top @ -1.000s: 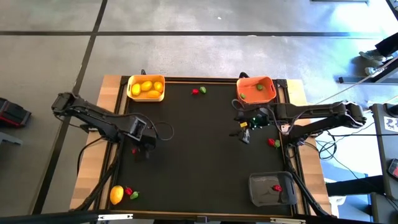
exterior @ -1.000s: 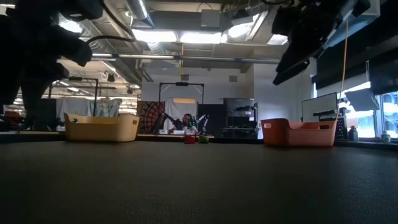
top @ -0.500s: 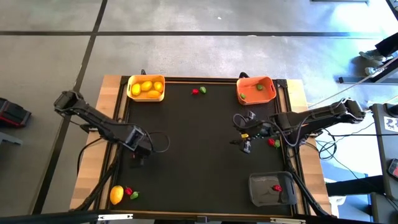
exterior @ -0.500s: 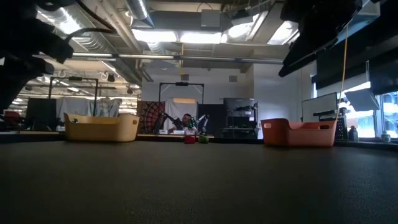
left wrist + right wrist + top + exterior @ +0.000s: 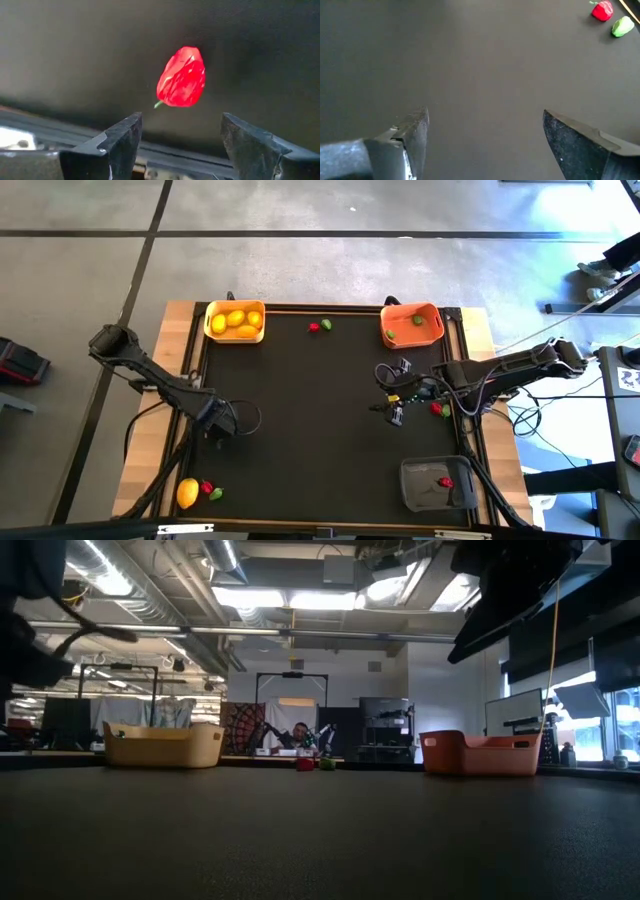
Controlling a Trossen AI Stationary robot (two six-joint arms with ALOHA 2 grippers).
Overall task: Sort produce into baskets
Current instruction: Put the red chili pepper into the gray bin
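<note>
My left gripper (image 5: 215, 426) is low over the black mat near the table's left edge, open. A small red piece (image 5: 181, 83) lies on the mat just ahead of its fingertips, untouched. My right gripper (image 5: 394, 408) hovers open and empty at the mat's right, beside a red and green pair (image 5: 438, 409). The yellow-orange basket (image 5: 235, 321) with lemons stands at the far left. The orange-red basket (image 5: 411, 325) at the far right holds green pieces. The dark grey basket (image 5: 437, 484) at the near right holds a red piece (image 5: 446, 481).
A red and green pair (image 5: 320, 326) lies at the far edge between the two far baskets. A lemon (image 5: 187, 493) with a red and a green piece beside it lies at the near left corner. The mat's middle is bare. The wooden table edge (image 5: 178, 360) runs along the left.
My left gripper has gone toward the table's near edge and a little left, coming down over the red piece. My right gripper moved away from the orange-red basket toward the near edge, then held still.
</note>
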